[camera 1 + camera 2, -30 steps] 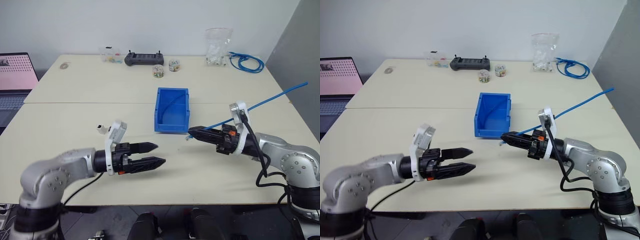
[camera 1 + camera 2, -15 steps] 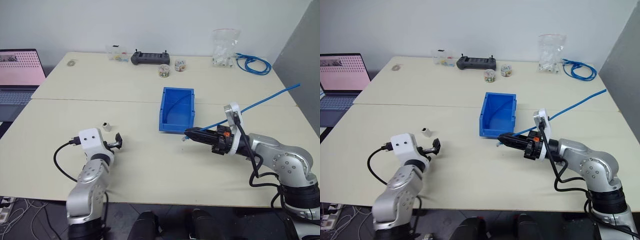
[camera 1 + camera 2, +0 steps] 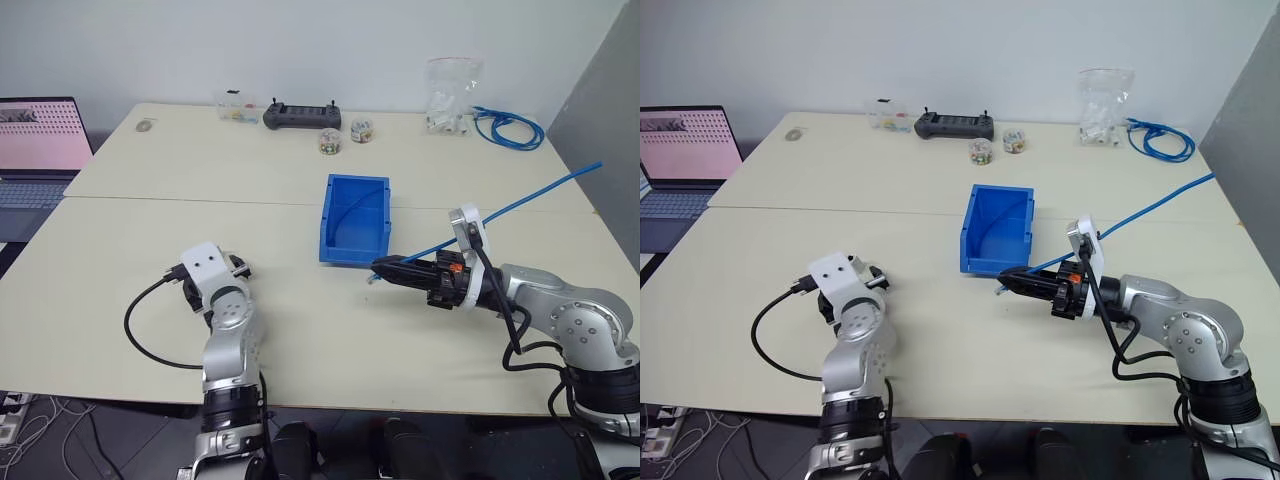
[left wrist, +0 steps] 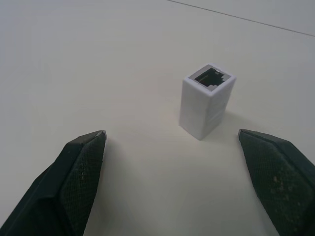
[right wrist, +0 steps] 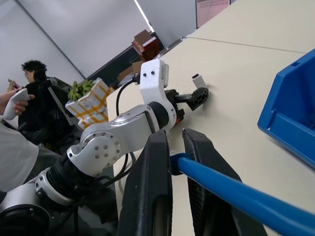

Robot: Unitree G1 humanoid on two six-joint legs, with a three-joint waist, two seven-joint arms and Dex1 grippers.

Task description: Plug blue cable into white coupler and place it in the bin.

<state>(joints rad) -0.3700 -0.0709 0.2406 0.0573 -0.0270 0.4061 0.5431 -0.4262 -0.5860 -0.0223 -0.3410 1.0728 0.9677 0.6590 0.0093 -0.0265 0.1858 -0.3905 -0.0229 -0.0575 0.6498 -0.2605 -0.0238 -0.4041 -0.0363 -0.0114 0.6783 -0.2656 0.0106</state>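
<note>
Two grippers over the pale table (image 3: 300,330). Left gripper (image 4: 179,184) spread wide, fingertips either side of the white coupler (image 4: 207,100), not touching it; coupler stands upright on the table, dark socket facing up. Right gripper (image 3: 385,269) clenched on the blue cable (image 3: 530,198) near its end, just in front of the bin (image 3: 352,216). Cable trails off toward the table's right edge.

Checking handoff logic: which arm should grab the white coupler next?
Left. Its open left gripper already faces the white coupler, which stands upright on the table between the fingers. The right gripper is shut on the blue cable.
</note>
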